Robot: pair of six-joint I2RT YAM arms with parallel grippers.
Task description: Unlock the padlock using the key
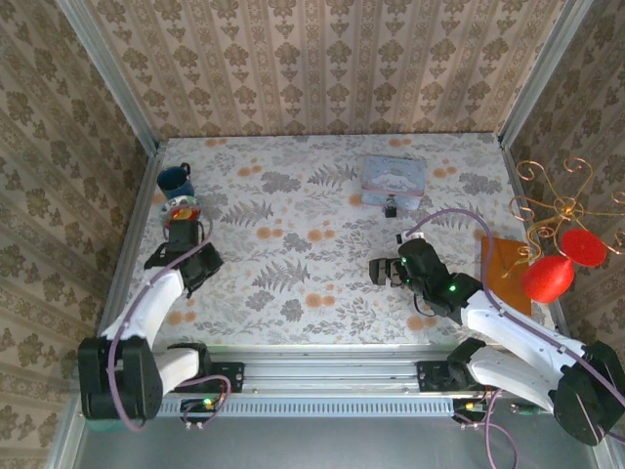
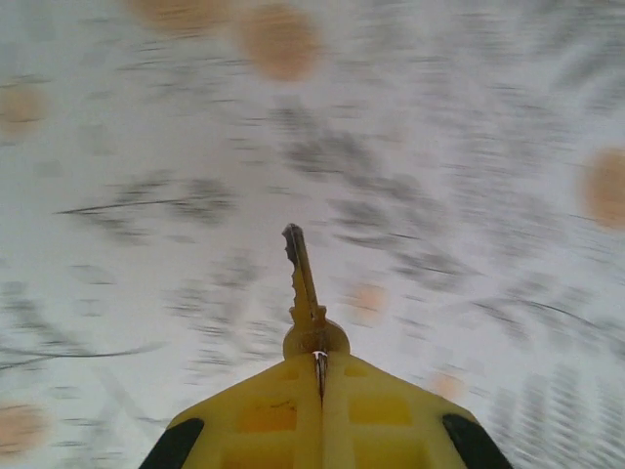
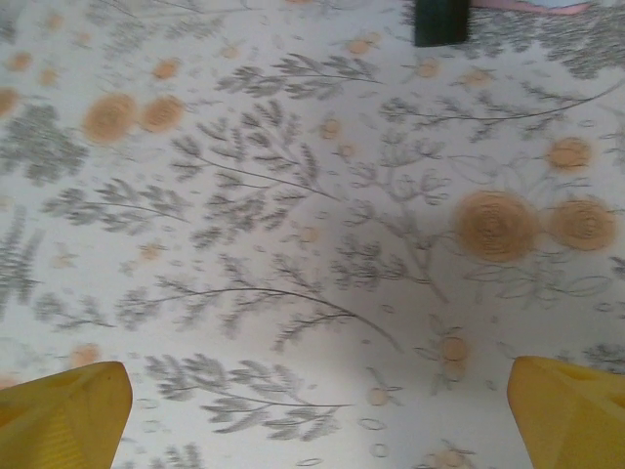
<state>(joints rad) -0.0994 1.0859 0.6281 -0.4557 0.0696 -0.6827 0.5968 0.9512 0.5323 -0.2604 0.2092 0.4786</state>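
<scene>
Key in grip, padlock standing apart
Left gripper [image 2: 319, 366] is pinching the key [image 2: 301, 283] by its head, blade pointing to 12 o'clock, arm folding low at the table's [image 1: 293, 195] 9 o'clock side. Right gripper [image 3: 312, 410] is hovering spread wide, with the padlock [image 3: 439, 21] at its 12 o'clock, just beside the tin [image 1: 393, 176].

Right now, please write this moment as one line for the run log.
left hand: shut on key | right hand: open, empty | padlock: beside tin, not held
</scene>
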